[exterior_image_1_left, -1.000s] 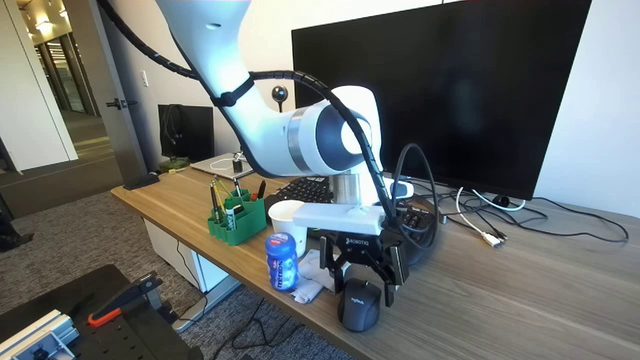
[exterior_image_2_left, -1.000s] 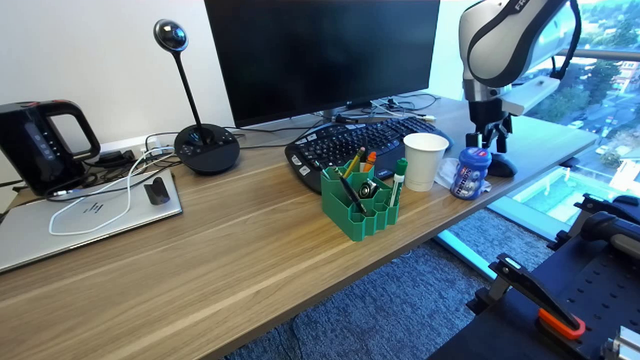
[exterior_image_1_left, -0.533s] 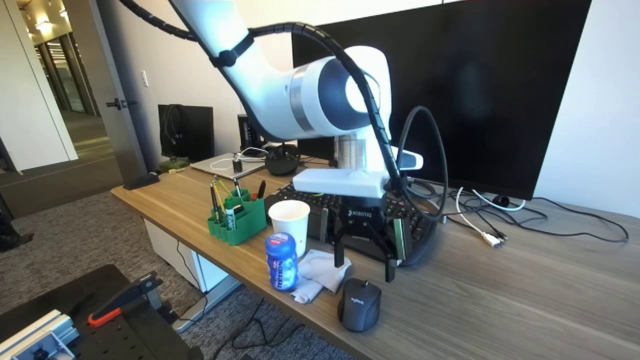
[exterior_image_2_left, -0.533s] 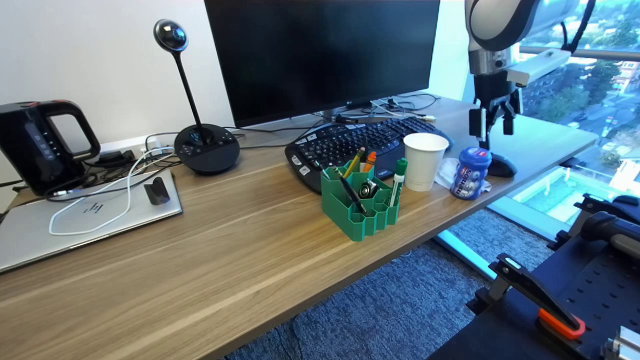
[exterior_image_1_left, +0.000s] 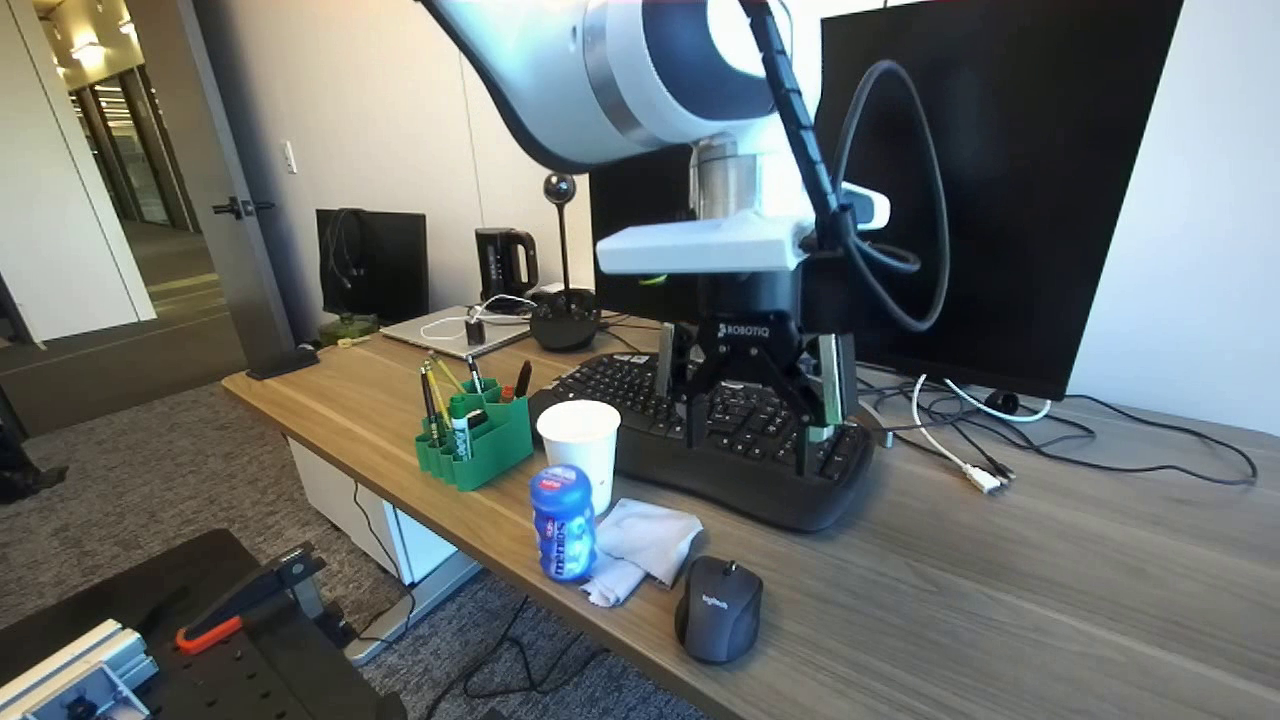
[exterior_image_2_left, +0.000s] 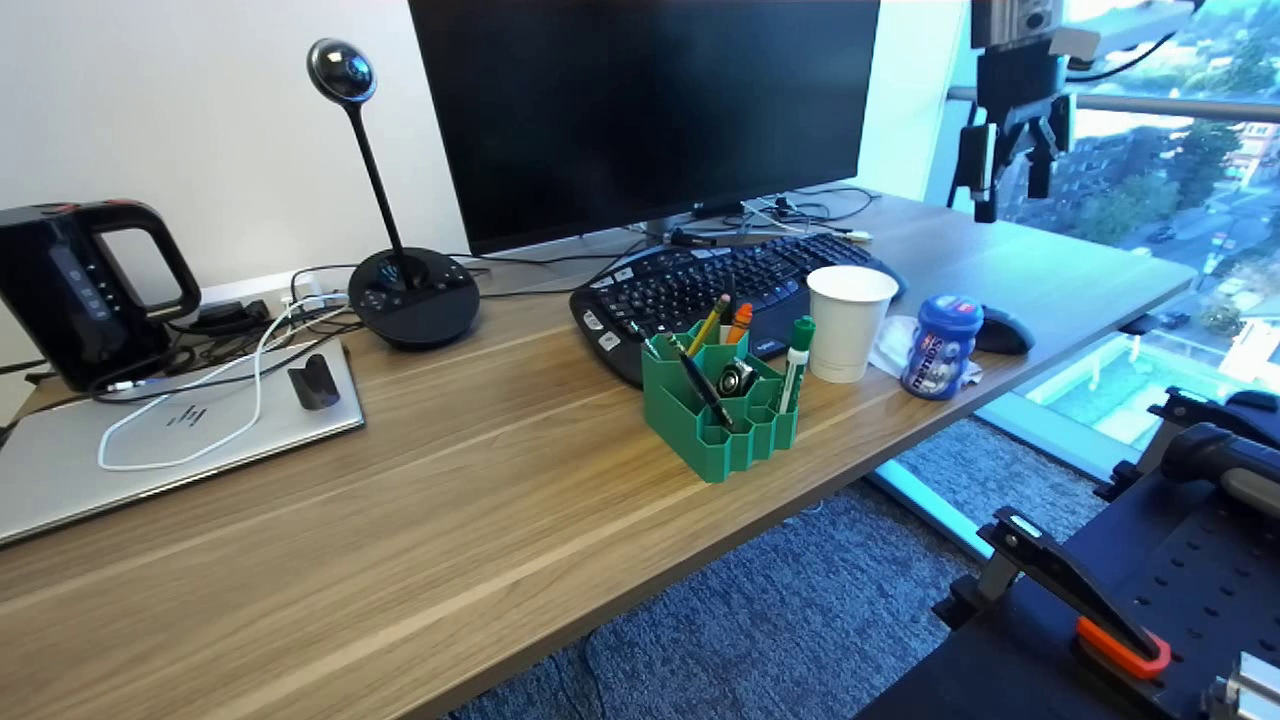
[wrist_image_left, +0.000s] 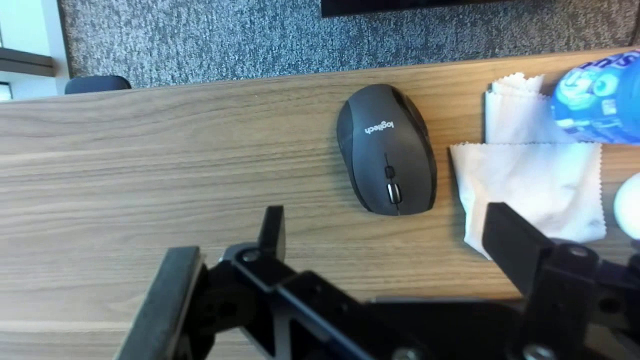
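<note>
My black gripper is open and empty, raised well above the desk. In an exterior view its fingers appear in front of the black keyboard; the gripper also shows at the upper right of an exterior view. In the wrist view the dark grey mouse lies on the wood desk beyond the spread fingertips, untouched. A pale folded cloth lies beside the mouse, partly behind one finger. A blue mint bottle stands at the cloth's edge, with a white paper cup behind it.
A green pen holder with pens stands near the cup. A large monitor, loose cables, a stalk camera, a laptop and a kettle are at the back. A dark cart with clamps stands off the desk's front edge.
My gripper has risen nearly straight up from around the mouse, with its fingers still open. The mouse, cloth, bottle and cup have stayed in place.
</note>
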